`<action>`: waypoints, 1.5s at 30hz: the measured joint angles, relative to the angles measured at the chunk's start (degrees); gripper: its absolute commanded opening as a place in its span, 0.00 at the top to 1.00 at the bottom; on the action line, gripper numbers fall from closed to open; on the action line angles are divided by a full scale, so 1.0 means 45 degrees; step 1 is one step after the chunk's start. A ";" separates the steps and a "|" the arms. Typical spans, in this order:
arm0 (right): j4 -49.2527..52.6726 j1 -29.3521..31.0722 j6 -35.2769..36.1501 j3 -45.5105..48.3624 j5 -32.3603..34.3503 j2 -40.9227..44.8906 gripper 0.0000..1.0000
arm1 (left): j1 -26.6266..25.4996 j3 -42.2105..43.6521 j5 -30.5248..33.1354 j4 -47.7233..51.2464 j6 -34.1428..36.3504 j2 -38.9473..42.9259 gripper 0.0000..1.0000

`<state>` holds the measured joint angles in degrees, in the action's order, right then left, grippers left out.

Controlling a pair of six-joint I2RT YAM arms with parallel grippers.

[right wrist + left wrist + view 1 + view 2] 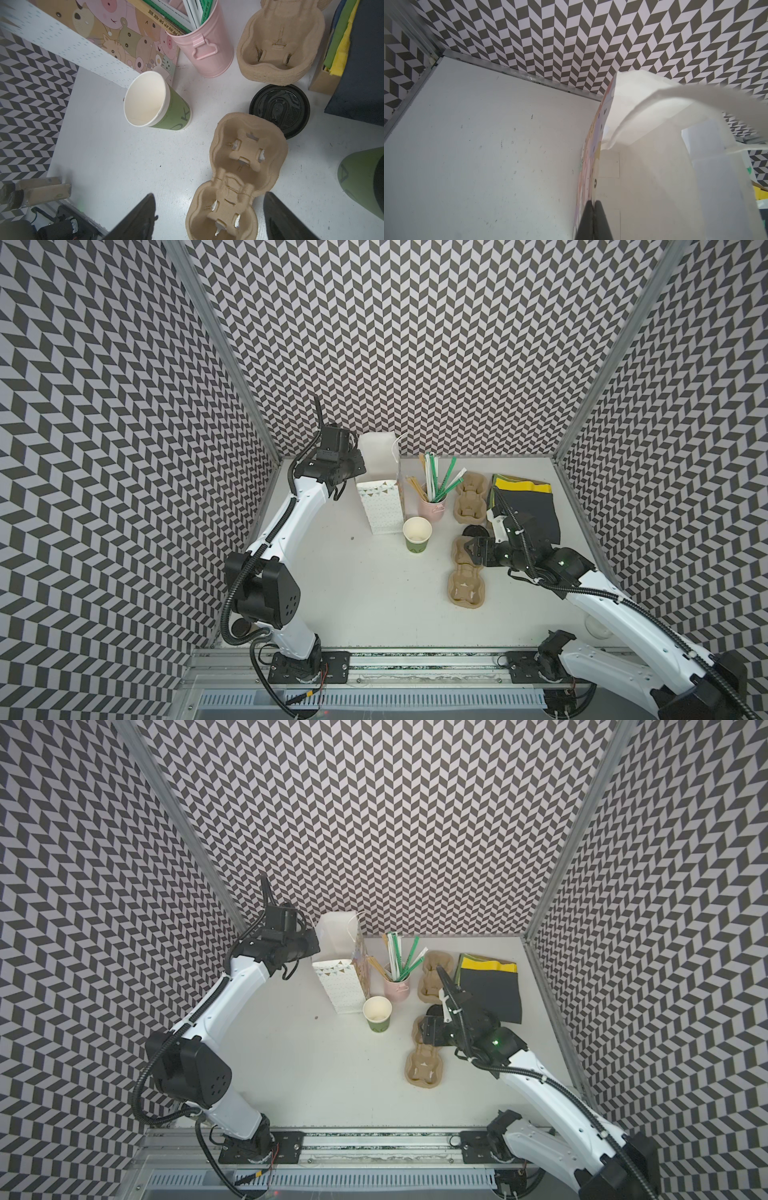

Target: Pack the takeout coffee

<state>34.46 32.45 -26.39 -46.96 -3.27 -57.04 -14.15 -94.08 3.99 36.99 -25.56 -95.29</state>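
The left tool is clenched on the upper edge of the paper gift bag, which stands upright at the back of the bench; in the left wrist view both fingers meet with the bag wall between them. The bag's white handle droops across its open mouth.

The right tool is released, jaws wide apart, hovering over a pulp cup carrier that lies flat on the bench.

The green cup stands upright and uncovered, just in front of the bag and beside the pink bucket of straws. Its black lid lies flat on the bench, apart from the cup, touching the carrier's far end. A second stack of carriers sits beside the folded cloths.
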 measured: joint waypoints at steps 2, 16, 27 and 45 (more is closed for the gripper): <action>0.0000 0.0126 -0.0005 0.0000 0.0024 -0.0010 0.19 | 0.0015 0.0078 -0.0053 -0.0015 -0.0015 0.0131 1.00; -0.0049 0.0665 -0.0102 0.0267 0.0175 -0.0282 0.21 | -0.0005 0.2739 -0.0291 0.0525 -0.0690 0.6489 1.00; -0.2186 0.3526 -0.1661 0.0913 -0.0180 -0.2098 0.26 | -0.0447 0.3065 -0.0359 0.2390 -0.1253 0.9632 1.00; -0.7679 0.6057 -0.6188 0.1059 0.0933 -0.6518 0.30 | -0.0447 0.3308 0.0321 0.3793 -0.1253 1.0938 1.00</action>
<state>-0.10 59.70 -54.24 -42.19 0.93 -86.37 -16.16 -79.20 5.43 54.06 -31.20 -46.06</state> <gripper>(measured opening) 0.696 0.048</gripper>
